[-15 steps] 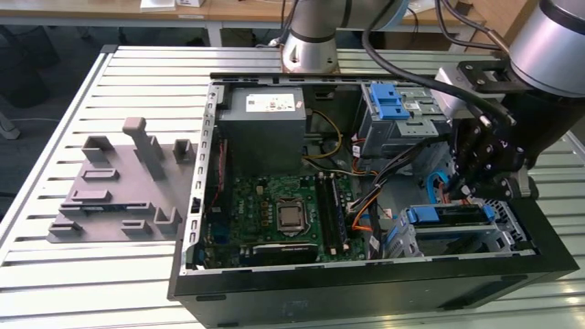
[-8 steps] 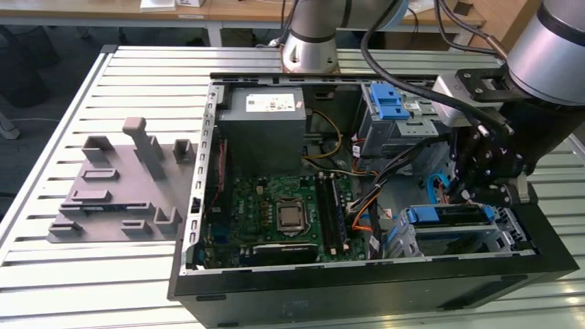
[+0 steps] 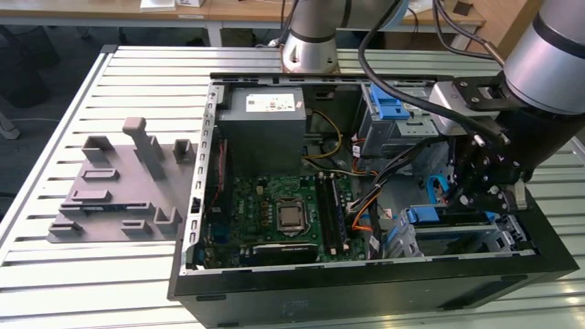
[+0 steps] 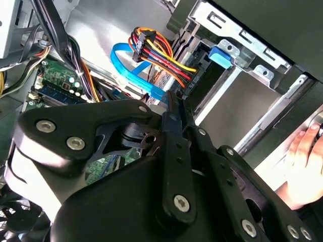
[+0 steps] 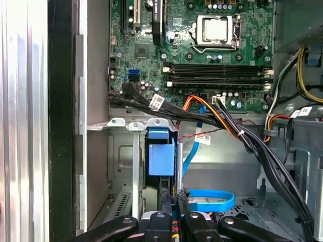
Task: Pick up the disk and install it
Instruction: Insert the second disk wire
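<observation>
Blue-railed disk (image 5: 160,166) seated in bay, claw (image 5: 174,214) just beside.

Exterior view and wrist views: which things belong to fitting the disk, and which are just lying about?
Job in hand: gripper; disk, at the drive bay by the gripper; computer case.

Lying about: grey plastic rack; power-supply box; a hand beside the case.

Second wrist view — black gripper linkage (image 4: 166,166) fills the foreground; finger state not discernible. Beyond it: flat blue data cable (image 4: 132,68) and red-yellow-orange wire bundle (image 4: 159,53) run to a connector at a silver drive bay (image 4: 242,101) with a blue latch (image 4: 220,55). A person's hand (image 4: 300,169) rests at the case edge — green circuit board (image 4: 58,80) behind the cables.
</observation>
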`<state>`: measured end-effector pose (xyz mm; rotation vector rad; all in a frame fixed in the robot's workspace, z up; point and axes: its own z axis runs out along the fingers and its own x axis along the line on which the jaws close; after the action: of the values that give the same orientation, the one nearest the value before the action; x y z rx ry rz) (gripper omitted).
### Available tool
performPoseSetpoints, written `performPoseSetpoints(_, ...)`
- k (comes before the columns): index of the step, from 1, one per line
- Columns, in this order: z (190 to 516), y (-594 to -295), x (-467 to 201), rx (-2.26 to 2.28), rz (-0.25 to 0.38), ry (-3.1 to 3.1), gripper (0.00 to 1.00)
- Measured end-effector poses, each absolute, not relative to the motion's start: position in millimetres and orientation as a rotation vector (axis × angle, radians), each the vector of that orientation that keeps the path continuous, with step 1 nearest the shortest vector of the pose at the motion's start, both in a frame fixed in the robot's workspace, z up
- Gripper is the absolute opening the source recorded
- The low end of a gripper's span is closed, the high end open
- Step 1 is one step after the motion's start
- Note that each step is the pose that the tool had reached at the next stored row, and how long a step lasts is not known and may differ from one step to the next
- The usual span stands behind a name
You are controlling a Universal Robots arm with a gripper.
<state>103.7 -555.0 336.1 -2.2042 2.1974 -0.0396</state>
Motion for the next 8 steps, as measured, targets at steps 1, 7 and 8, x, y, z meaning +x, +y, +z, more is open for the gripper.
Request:
performPoseSetpoints(1,335.5,-555.2,103.6,-2.204,-0.040,2.197,0.16)
performPoseSetpoints(7,333.6,-556.5,103.6,-2.202,-0.043,2.194,0.16)
performPoseSetpoints(8,333.4,-556.7,103.5,-2.202,-0.043,2.194,0.16)
